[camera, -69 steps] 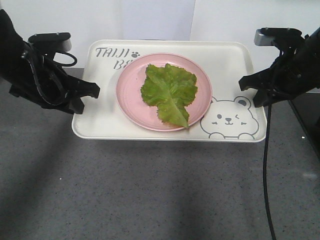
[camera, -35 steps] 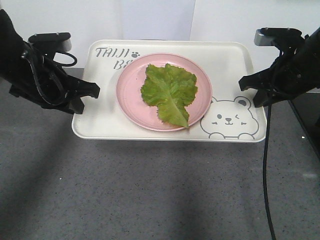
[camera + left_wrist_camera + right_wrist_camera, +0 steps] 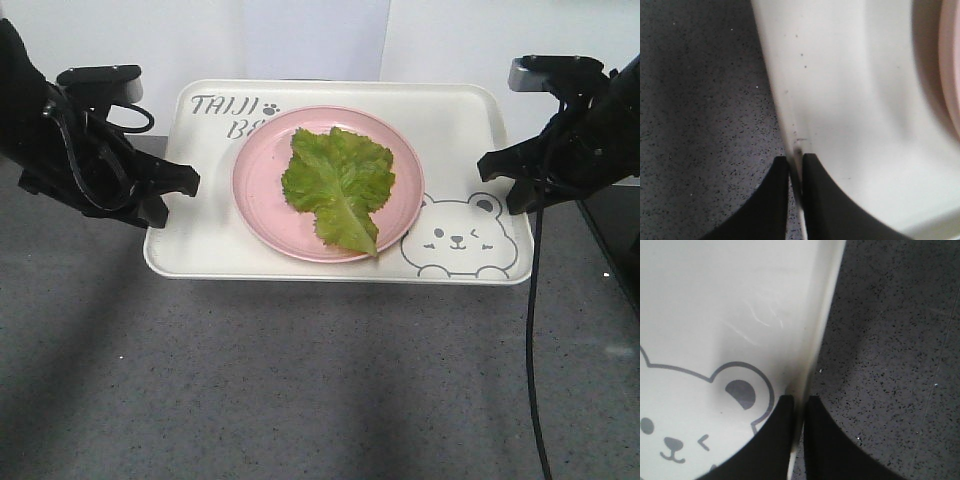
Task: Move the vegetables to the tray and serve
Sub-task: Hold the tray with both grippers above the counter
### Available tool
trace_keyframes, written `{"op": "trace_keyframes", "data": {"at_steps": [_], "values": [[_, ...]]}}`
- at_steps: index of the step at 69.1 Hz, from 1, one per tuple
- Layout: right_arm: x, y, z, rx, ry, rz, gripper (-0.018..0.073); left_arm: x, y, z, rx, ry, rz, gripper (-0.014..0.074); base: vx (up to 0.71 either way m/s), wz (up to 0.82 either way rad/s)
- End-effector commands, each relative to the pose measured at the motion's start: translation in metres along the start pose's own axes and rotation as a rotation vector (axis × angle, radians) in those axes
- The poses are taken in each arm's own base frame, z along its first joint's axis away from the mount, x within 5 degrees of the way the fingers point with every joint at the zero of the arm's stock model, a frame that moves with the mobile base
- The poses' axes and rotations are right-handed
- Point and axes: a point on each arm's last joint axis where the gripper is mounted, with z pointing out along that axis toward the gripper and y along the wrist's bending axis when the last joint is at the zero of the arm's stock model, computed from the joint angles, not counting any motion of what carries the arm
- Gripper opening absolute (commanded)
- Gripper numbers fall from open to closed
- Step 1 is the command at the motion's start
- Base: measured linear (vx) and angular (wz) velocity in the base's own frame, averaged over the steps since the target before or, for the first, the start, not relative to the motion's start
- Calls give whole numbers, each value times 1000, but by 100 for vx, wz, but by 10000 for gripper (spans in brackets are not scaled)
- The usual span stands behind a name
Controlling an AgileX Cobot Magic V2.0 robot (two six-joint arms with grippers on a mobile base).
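A green crinkly lettuce leaf (image 3: 340, 186), the vegetables, lies on a round pink plate (image 3: 265, 190) that sits on the cream-white tray (image 3: 200, 240) with the bear drawing (image 3: 460, 238). My left gripper (image 3: 192, 180) is shut on the tray's left rim; in the left wrist view its gripper (image 3: 795, 159) has one jaw inside and one outside the tray rim (image 3: 782, 100). My right gripper (image 3: 487, 165) is shut on the right rim; in the right wrist view its gripper (image 3: 800, 399) pinches the tray edge (image 3: 820, 330) beside the bear's ear (image 3: 740, 392).
The tray is held up above a dark grey speckled tabletop (image 3: 320, 380). A white wall stands close behind the tray. A black cable (image 3: 530, 330) hangs from the right arm down the table's right side.
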Motion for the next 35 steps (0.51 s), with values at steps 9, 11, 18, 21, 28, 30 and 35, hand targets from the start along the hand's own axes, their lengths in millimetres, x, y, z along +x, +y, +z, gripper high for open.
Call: {"op": "trace_keyframes", "data": {"at_steps": [9,11,18,21,28,30,35], "values": [[-6,14,-27,-65,-124,-17,-6,-7,-19,-28,107,-141,9,-6,0,0],[-7,14,-27,-64,-129,-17,-6,-7,-19,-28,107,-144,9,-6,0,0],[-6,14,-27,-65,-126,-13,-6,-8,-19,-28,108,-158,7,-6,0,0],[-6,14,-27,-65,-127,-13,-6,-9,-19,-28,108,-160,8,-6,0,0],[-6,15,-27,-75,-127,-9,-6,-9,-19,-28,106,-159,12,-6,0,0],[-7,16,-27,-83,-128,-10,-6,-9,-18,-28,100,-157,20,-6,0,0],[-8,16,-25,-93,-130,-15,-6,-9,-15,-25,66,-156,55,-6,0,0]]}}
